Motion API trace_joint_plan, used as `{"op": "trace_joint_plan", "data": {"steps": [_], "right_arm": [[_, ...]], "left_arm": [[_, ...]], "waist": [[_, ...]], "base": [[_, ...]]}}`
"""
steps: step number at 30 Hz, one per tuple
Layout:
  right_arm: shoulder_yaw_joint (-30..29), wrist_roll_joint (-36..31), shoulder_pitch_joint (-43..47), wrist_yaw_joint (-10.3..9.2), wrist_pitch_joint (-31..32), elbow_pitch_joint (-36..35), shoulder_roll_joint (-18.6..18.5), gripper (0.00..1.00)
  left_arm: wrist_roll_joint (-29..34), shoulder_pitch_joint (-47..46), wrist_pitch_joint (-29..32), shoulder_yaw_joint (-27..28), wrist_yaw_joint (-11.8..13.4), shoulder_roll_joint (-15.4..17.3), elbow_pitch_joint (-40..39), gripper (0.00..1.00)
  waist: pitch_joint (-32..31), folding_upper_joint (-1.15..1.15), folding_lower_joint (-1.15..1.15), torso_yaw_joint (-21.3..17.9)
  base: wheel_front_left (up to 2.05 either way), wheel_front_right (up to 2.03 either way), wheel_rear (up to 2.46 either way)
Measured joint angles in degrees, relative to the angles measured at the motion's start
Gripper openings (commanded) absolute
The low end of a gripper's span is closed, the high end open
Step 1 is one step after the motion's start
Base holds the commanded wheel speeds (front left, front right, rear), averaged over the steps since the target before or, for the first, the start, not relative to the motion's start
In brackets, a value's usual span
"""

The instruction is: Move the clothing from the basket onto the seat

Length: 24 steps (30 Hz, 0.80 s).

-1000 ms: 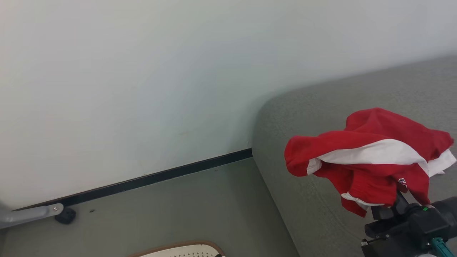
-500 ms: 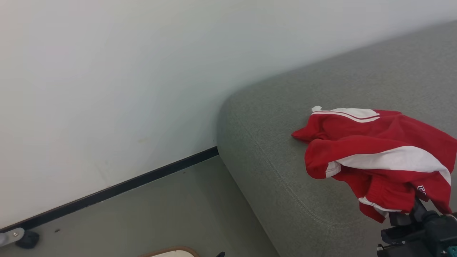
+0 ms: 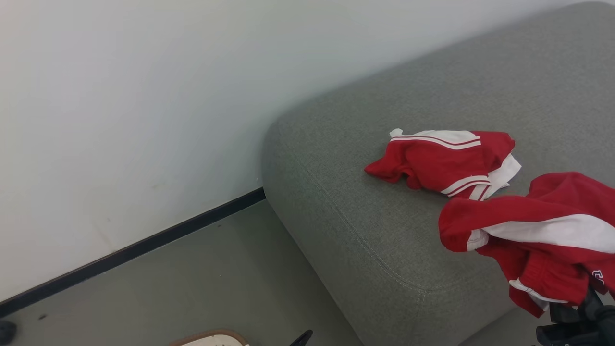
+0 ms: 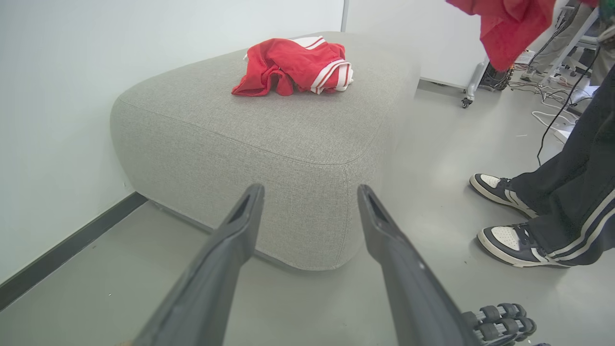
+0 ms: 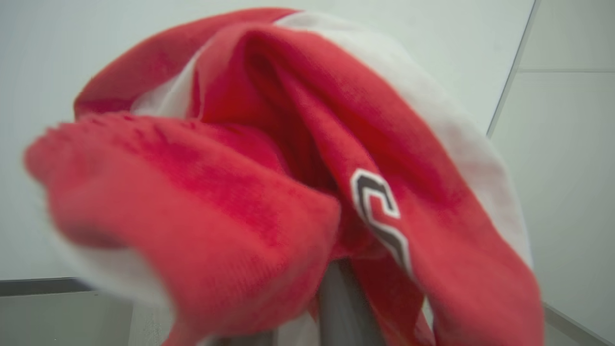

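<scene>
Head view: right end effector (image 3: 584, 307) clamps red garment (image 3: 538, 240) near seat (image 3: 384, 230). Left wrist view: left end effector (image 4: 310, 192) spread, sneakers (image 4: 504, 192) beside seat.

The left gripper (image 4: 308, 190) points at the near corner of the grey seat (image 4: 269, 129), fingers spread wide. A red garment (image 4: 293, 65) lies crumpled on the seat's far side. A second red garment (image 4: 509, 24) hangs at the top right, seemingly clear of the seat. A person's legs (image 4: 576, 192) in dark striped trousers stand beside it.
</scene>
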Motion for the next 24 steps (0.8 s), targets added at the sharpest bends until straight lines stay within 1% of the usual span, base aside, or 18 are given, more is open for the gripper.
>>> {"op": "trace_joint_plan", "data": {"steps": [1,8,14,17,21,24], "right_arm": [[-0.09,0.0,0.24,-0.24,0.0,-0.08,0.23,0.0],[-1.07,0.26,0.37,-0.26,0.0,-0.04,1.32,0.0],[-1.92,1.21,0.15,-0.27,0.0,2.02,1.97,0.0],[-2.45,2.63,-0.7,-0.19,0.0,3.93,2.22,0.0],[-5.21,5.11,-0.32,-0.16,0.0,4.53,2.1,0.0],[-6.49,6.62,-0.85,0.44,0.0,5.6,2.11,0.0]], "left_arm": [[0.0,-0.21,0.0,-0.13,0.0,-0.01,0.05,1.0],[0.0,-0.86,0.0,-0.15,-0.01,0.0,0.45,1.0],[-0.01,-0.71,0.0,0.57,-0.01,0.03,0.37,1.0],[0.0,-0.23,0.0,0.83,-0.01,0.25,0.26,1.0],[0.14,0.63,0.0,-0.15,-0.01,0.33,-0.73,1.0],[1.63,0.77,0.0,-0.94,-0.4,1.59,-1.62,1.0]], "waist": [[0.19,0.0,0.0,-0.15],[0.74,0.0,0.0,-0.47],[0.82,0.0,0.0,-0.42],[0.83,0.0,0.0,-0.44],[1.37,0.0,0.0,-0.18],[2.47,0.0,0.0,0.36]], "base": [[0.0,0.0,0.0],[0.0,0.0,0.0],[0.0,0.0,0.0],[0.0,0.0,0.0],[0.0,0.0,0.0],[0.0,0.0,0.0]]}}
